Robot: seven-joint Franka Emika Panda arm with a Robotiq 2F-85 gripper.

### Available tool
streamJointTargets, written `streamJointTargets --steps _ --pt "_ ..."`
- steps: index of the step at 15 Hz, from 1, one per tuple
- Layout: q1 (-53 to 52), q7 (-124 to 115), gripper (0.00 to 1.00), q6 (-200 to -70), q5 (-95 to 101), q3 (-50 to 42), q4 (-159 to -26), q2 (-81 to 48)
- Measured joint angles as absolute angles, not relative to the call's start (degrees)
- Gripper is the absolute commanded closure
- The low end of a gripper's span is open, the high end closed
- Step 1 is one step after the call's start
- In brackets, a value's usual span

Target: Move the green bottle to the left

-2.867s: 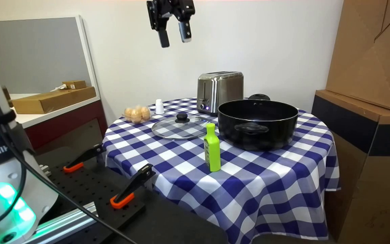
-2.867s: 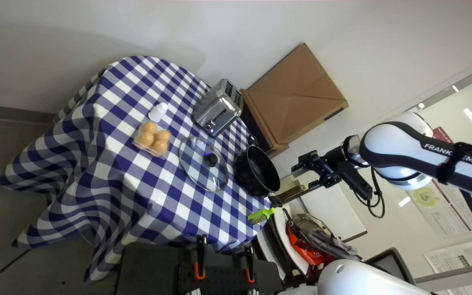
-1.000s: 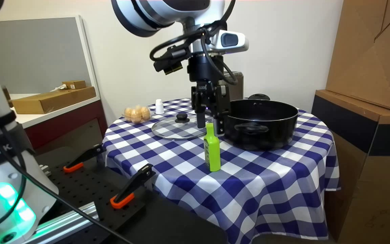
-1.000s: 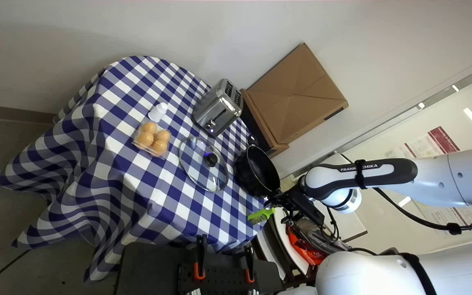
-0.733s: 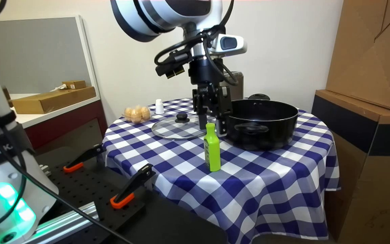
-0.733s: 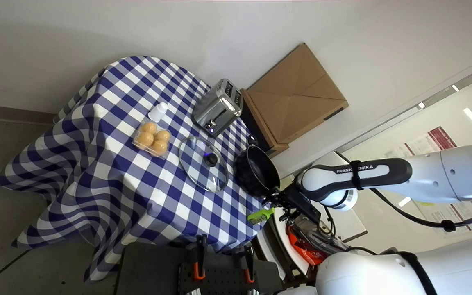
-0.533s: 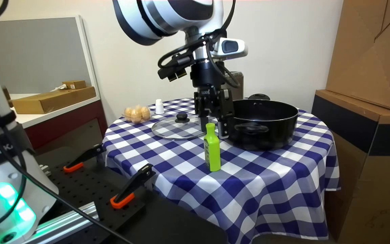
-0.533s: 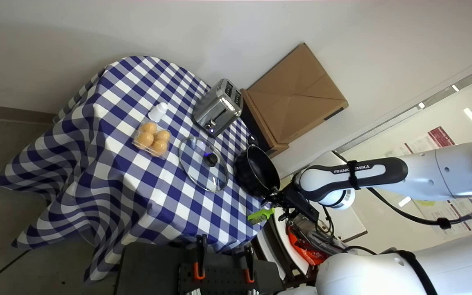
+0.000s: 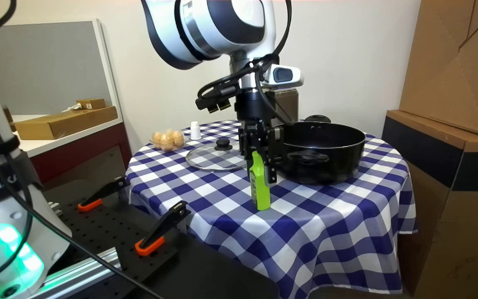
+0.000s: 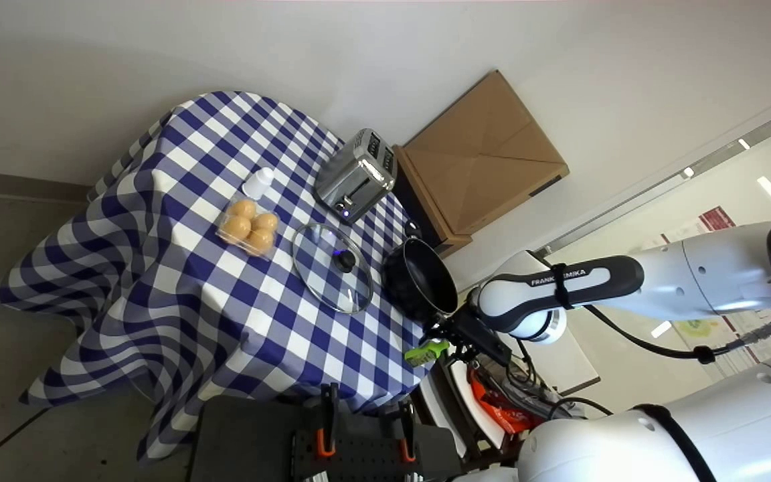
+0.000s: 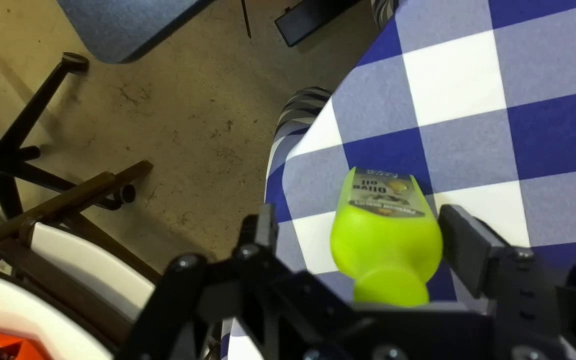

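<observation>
The green bottle (image 9: 260, 191) stands upright on the checked cloth near the table's front edge, in both exterior views (image 10: 423, 353). In the wrist view the bottle (image 11: 385, 245) shows from above, with an olive oil label facing up the picture. My gripper (image 9: 260, 175) is lowered around the bottle's upper part and points down. In the wrist view the gripper (image 11: 363, 230) is open, one finger on each side of the bottle. The right finger (image 11: 468, 250) is very close to the bottle or touching it. The left finger (image 11: 266, 227) stands apart, with a wide gap.
A black pot (image 9: 318, 166) stands right behind the gripper, with its handle (image 9: 308, 157) close by. A glass lid (image 9: 214, 160), eggs (image 9: 167, 140), a white cup (image 9: 195, 131) and a toaster (image 10: 357, 177) are also on the table. Black clamps (image 9: 162, 228) stand on the black board in front of the table.
My gripper has come from high above down toward the table, lowering over the bottle in the last half second. Its jaws stay apart. The bottle has not moved.
</observation>
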State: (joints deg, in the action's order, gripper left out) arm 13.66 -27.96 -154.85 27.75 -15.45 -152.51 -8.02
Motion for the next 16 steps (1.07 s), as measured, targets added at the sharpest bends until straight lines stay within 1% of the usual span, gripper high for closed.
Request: streamJointTargets --steps 1,4,11,16 --pt "13.11 -27.96 0.58 -155.1 27.75 -15.86 -152.4 -8.4" --pt "11.6 -27.96 0.79 -155.58 27.75 -17.02 -151.97 -9.28" --pt "9.51 -26.42 0.79 -155.67 27.39 -17.95 -151.3 -8.57" --pt "9.28 -18.47 0.79 -155.29 26.13 -15.8 -150.86 -1.15"
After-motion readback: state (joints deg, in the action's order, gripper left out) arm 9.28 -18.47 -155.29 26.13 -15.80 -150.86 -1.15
